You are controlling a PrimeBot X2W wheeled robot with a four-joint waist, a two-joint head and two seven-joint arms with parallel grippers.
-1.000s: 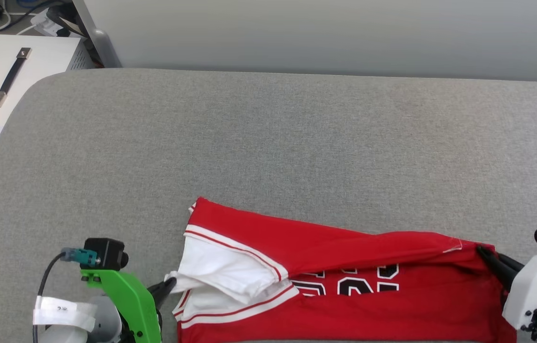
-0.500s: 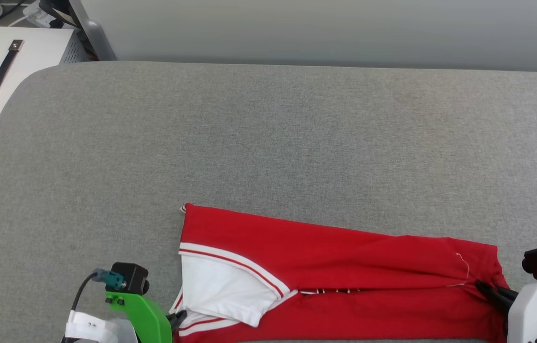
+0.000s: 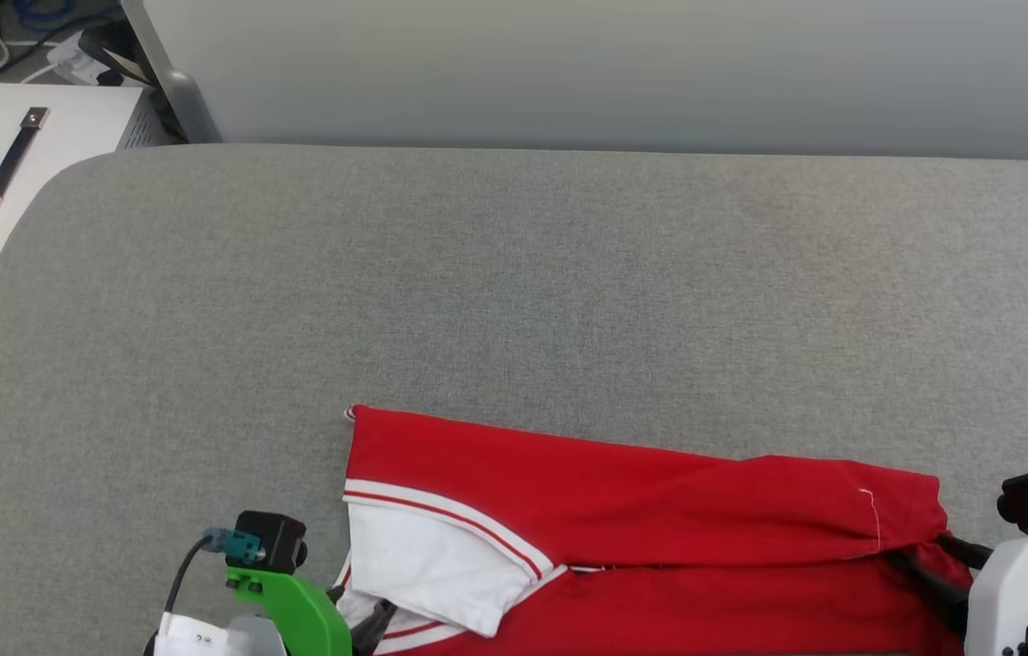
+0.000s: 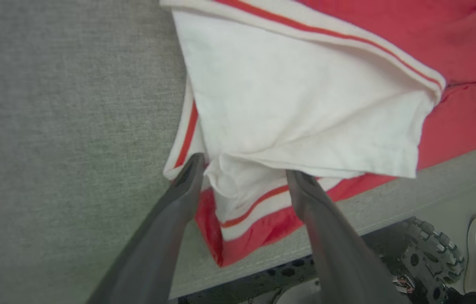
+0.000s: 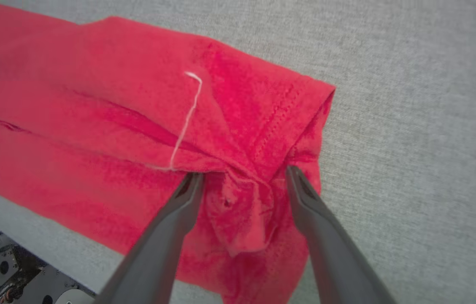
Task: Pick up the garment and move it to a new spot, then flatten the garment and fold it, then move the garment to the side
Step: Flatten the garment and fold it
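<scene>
Garment (image 3: 660,510), a red jersey-style T-shirt with a white striped-trim sleeve, lies folded lengthwise along the near edge of the grey fabric-covered table (image 3: 514,273). Toward the table's left side, the left gripper (image 4: 244,169) has its jaws spread, one finger on either side of the white sleeve cloth. Toward the table's right side, the right gripper (image 5: 244,174) has its jaws apart around a bunched red hem fold.

left claw (image 4: 244,166): spread | astride garment (image 4: 297,97) sleeve edge | on grey surface (image 4: 52,126)
</scene>
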